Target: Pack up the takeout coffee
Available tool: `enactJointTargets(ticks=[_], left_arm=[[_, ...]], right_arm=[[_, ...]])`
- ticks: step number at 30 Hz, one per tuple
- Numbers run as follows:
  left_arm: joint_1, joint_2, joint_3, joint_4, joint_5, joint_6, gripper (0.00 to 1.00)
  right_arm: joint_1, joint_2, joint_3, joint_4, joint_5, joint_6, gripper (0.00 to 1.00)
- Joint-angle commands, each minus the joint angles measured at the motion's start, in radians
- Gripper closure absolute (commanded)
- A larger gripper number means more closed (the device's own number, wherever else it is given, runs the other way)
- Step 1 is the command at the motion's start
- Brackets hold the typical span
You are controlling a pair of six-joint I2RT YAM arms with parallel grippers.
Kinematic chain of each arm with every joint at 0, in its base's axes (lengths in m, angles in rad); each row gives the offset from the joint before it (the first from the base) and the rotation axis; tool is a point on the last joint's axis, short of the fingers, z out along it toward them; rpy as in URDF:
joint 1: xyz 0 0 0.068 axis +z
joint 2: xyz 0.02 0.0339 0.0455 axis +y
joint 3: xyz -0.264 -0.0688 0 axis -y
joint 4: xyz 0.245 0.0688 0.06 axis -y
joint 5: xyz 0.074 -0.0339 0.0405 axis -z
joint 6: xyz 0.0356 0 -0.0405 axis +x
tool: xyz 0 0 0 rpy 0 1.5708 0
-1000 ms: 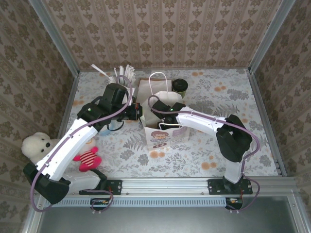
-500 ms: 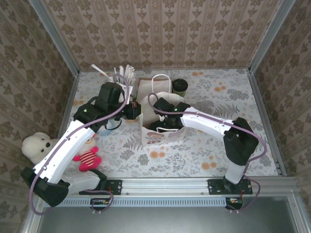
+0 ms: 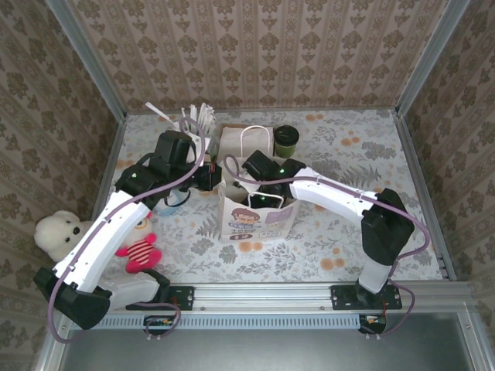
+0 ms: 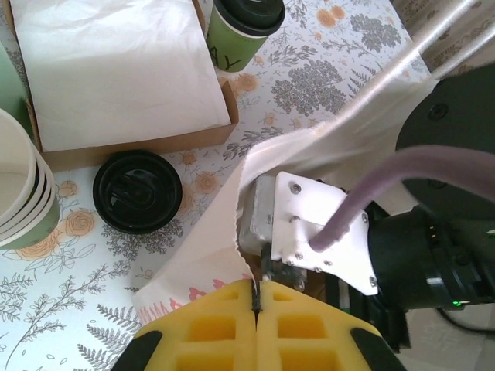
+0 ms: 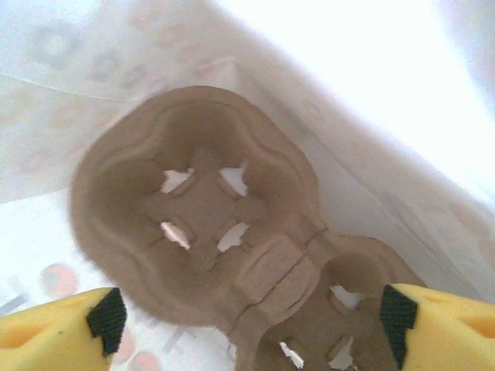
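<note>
The takeout coffee [image 3: 286, 139], an olive-green cup with a black lid, stands on the table behind the white paper bag [image 3: 259, 220]; it is at the top of the left wrist view too [image 4: 244, 31]. My left gripper [image 3: 215, 176] [image 4: 255, 297] is shut on the bag's left rim [image 4: 209, 255]. My right gripper [image 3: 267, 189] reaches down inside the bag and is open [image 5: 251, 321]. Below it a brown pulp cup carrier [image 5: 232, 247] lies on the bag's bottom, not gripped.
A cardboard box lined with white paper [image 4: 116, 69] sits behind the bag, beside a loose black lid [image 4: 138, 191] and stacked lidless cups [image 4: 19, 201]. A cup of straws [image 3: 197, 120] stands at the back. A white teddy [image 3: 58, 232] and red striped toy [image 3: 139, 251] lie left.
The bag has shifted a little to the left and forward with my left gripper still on its rim. My right wrist has risen and moved slightly left over the bag's mouth.
</note>
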Motion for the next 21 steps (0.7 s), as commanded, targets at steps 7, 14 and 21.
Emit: enactJointTargets(ticks=[7,14,21], left_arm=[[0.008,-0.034,-0.028,0.024,0.020,0.071,1.00],[0.009,-0.040,-0.009,-0.004,-0.014,0.081,1.00],[0.013,-0.047,-0.005,-0.011,-0.028,0.083,1.00]], right_arm=[[0.012,0.015,0.082,-0.106,-0.055,-0.267,0.22],[0.012,0.035,0.069,-0.136,0.013,-0.414,0.54],[0.012,0.067,0.057,-0.183,0.062,-0.569,0.85]])
